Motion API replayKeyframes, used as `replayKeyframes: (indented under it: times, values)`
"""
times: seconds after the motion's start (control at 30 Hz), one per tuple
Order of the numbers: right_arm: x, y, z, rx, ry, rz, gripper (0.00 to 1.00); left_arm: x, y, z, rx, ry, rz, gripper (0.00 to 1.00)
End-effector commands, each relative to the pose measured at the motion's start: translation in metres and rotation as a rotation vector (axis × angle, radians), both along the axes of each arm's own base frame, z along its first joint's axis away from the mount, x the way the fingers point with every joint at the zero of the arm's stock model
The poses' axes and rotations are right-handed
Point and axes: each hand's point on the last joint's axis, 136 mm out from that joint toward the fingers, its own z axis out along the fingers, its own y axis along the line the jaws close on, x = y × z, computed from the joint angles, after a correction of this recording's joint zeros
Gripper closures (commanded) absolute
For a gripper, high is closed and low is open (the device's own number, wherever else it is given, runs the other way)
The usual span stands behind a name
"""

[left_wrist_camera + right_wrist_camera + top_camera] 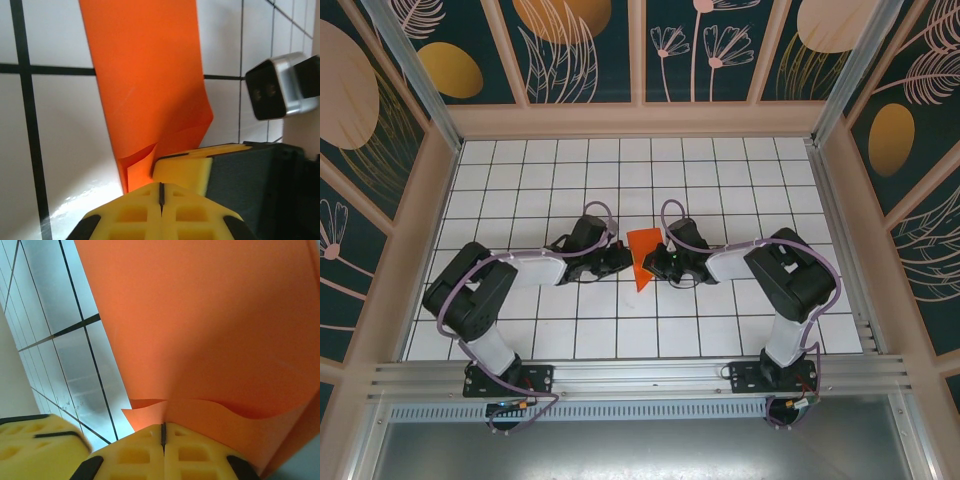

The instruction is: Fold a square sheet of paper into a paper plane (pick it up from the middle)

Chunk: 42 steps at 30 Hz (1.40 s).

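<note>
The square sheet of paper [643,258] is bright orange-red. It stands bent up off the tiles at the table's middle, between my two grippers. My left gripper [625,258] meets it from the left and my right gripper [659,262] from the right, tips almost touching. In the left wrist view the yellow jaws [161,192] are shut, and the paper [145,90] runs down in two layers to their tip. The right gripper's yellow finger [200,167] presses beside them. In the right wrist view the jaws [163,432] are shut, pinching the paper [210,325] at a pucker.
White grid tiles [620,170] cover the table, with free room behind and to both sides of the paper. Low beige walls [432,210] ring it, and a metal rail [640,378] runs along the near edge. The right arm's wrist camera [277,85] hangs close by.
</note>
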Motion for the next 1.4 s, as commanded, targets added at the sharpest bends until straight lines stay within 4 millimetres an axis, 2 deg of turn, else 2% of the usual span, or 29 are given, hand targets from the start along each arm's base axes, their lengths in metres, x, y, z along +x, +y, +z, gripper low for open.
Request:
replayKeyframes:
  times: [0.0, 0.33, 0.57, 0.7, 0.83, 0.93, 1.23, 1.37]
  values:
    - [-0.016, -0.019, -0.034, -0.104, 0.089, -0.013, 1.0, 0.004, -0.009, -0.002, -0.003, -0.009, -0.019, 1.0]
    - [-0.016, -0.018, -0.031, -0.096, 0.084, -0.013, 1.0, 0.007, -0.018, -0.016, 0.025, 0.007, -0.046, 1.0]
    - [-0.016, -0.016, -0.025, -0.08, 0.071, -0.007, 1.0, -0.001, -0.006, -0.04, 0.107, 0.057, -0.038, 1.0]
    - [-0.013, -0.014, -0.009, -0.056, 0.02, 0.013, 1.0, -0.011, 0.012, -0.06, 0.204, 0.088, -0.03, 1.0]
    - [-0.007, -0.013, 0.015, -0.031, -0.072, 0.04, 1.0, -0.014, 0.022, -0.07, 0.266, 0.095, -0.033, 1.0]
    - [-0.002, -0.016, 0.025, -0.043, -0.132, 0.061, 1.0, -0.015, 0.024, -0.074, 0.291, 0.093, -0.049, 1.0]
    - [0.0, -0.012, 0.008, -0.085, -0.138, 0.134, 1.0, -0.007, 0.025, -0.078, 0.355, 0.061, -0.101, 1.0]
    - [0.002, -0.015, 0.0, -0.114, -0.123, 0.127, 1.0, -0.009, 0.026, -0.082, 0.369, 0.068, -0.11, 1.0]
